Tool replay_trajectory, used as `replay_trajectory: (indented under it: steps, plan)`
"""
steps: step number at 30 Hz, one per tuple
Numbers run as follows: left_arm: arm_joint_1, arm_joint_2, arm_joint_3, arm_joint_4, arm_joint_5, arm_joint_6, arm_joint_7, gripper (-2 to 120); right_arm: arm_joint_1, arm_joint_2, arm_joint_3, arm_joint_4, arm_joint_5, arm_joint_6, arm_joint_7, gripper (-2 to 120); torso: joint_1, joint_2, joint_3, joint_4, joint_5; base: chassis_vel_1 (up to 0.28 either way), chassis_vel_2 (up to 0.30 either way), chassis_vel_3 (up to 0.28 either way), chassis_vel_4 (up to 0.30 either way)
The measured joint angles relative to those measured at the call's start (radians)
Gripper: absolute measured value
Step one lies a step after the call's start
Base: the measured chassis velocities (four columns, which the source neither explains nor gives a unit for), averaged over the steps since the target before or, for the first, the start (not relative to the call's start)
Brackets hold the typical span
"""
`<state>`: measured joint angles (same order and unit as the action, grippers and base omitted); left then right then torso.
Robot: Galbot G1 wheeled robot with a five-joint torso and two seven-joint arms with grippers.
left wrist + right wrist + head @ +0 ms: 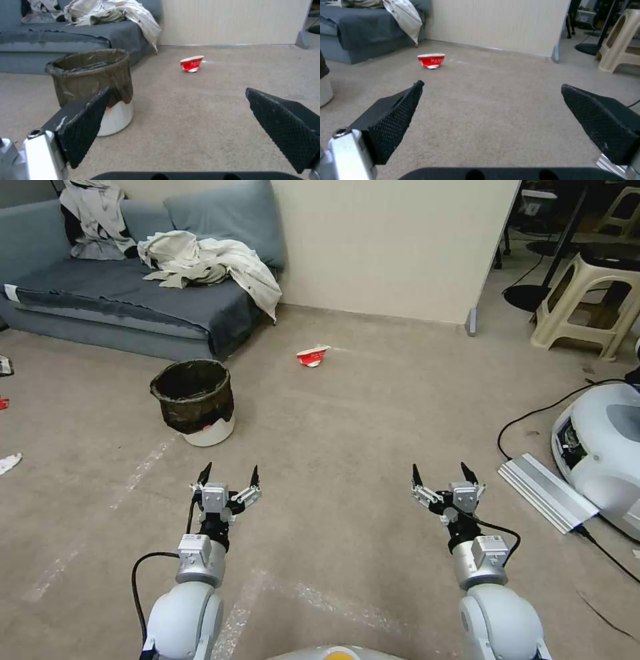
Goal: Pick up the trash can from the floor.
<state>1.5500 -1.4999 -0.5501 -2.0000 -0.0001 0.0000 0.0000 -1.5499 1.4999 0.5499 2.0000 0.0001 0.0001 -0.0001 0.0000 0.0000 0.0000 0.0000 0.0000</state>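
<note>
Head view: trash can [194, 401] upright on floor [347, 420], near sofa [127, 293], just ahead of left gripper [229, 474]; fingers wide apart, empty. Right gripper [440, 474] likewise spread, empty, well apart from can.

Left wrist view: loose bag over rim; likely risk: slipping or tipping on a bag-only grasp.

Right wrist view: crumpled cup [431, 60] beyond, not blocking approach.
</note>
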Motion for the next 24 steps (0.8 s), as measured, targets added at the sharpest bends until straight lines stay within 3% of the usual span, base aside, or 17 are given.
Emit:
replay_trajectory:
  steps: [14, 17, 22, 24]
  plan:
    - [0.001, 0.001, 0.0, -0.005, 0.0, 0.0, 0.0, 100, -0.016, 0.008, 0.001, 0.035, -0.001, -0.008, 0.0, 100, 0.0, 0.0, 0.0, 0.0, 0.0001, 0.0, 0.0, 0.0, 0.0]
    - [0.029, 0.015, 0.001, -0.077, -0.022, 0.028, -0.014, 100, -0.075, 0.038, 0.01, 0.17, -0.013, -0.044, 0.0, 100, 0.0, 0.0, 0.0, -0.0001, 0.0001, 0.0, 0.0, 0.0, 0.0]
    - [0.06, 0.031, 0.004, -0.154, -0.048, 0.063, -0.03, 100, -0.107, 0.053, 0.013, 0.242, -0.018, -0.06, 0.0, 100, 0.0, 0.0, 0.0, -0.0006, -0.0003, 0.0, 0.0, 0.0, 0.0]
    - [0.1, 0.051, 0.007, -0.253, -0.08, 0.107, -0.051, 100, -0.13, 0.065, 0.015, 0.294, -0.016, -0.073, 0.004, 100, 0.0, 0.0, 0.0, 0.0002, 0.0, 0.0, 0.0, 0.0, 0.0]
